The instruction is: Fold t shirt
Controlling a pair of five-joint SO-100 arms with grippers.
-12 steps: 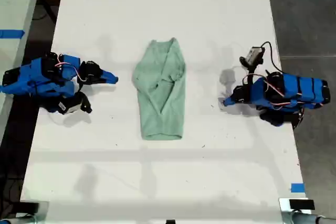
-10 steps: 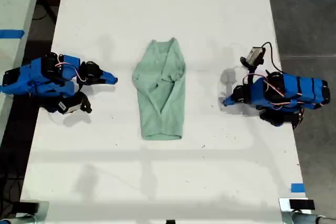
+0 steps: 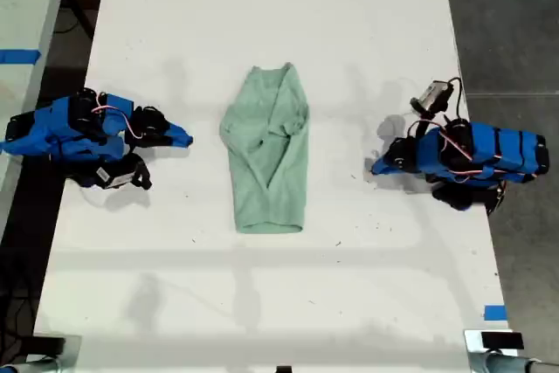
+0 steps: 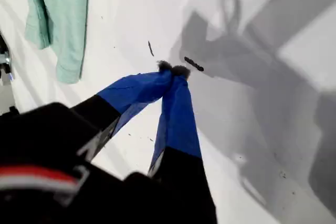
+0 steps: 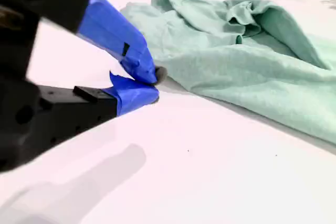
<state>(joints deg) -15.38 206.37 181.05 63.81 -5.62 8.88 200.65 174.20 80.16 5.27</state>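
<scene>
The pale mint-green t shirt (image 3: 266, 150) lies bundled lengthwise in the middle of the white table (image 3: 262, 303), with no gripper touching it. My first gripper (image 3: 377, 166) rests low over the table on the exterior view's right, a short gap from the shirt. Its blue jaws are shut on nothing (image 4: 172, 69), and the t shirt (image 4: 63, 14) shows far off in its wrist view. My second gripper (image 3: 185, 139) sits on the exterior view's left, shut and empty (image 5: 153, 85). It lies closer to the wrinkled t shirt (image 5: 252, 61).
Dark floor (image 3: 507, 24) runs past the table's edge on the exterior view's right. A second pale surface with blue tape (image 3: 17, 56) stands at that view's left. Another blue tape piece (image 3: 494, 312) marks the near right corner of the exterior view. Small dark specks (image 4: 193, 64) dot the table by my first gripper.
Both arms have shifted slightly: my second gripper drew back a little from the shirt, and my first arm's camera and cable moved a bit outward. The shirt has not moved.
</scene>
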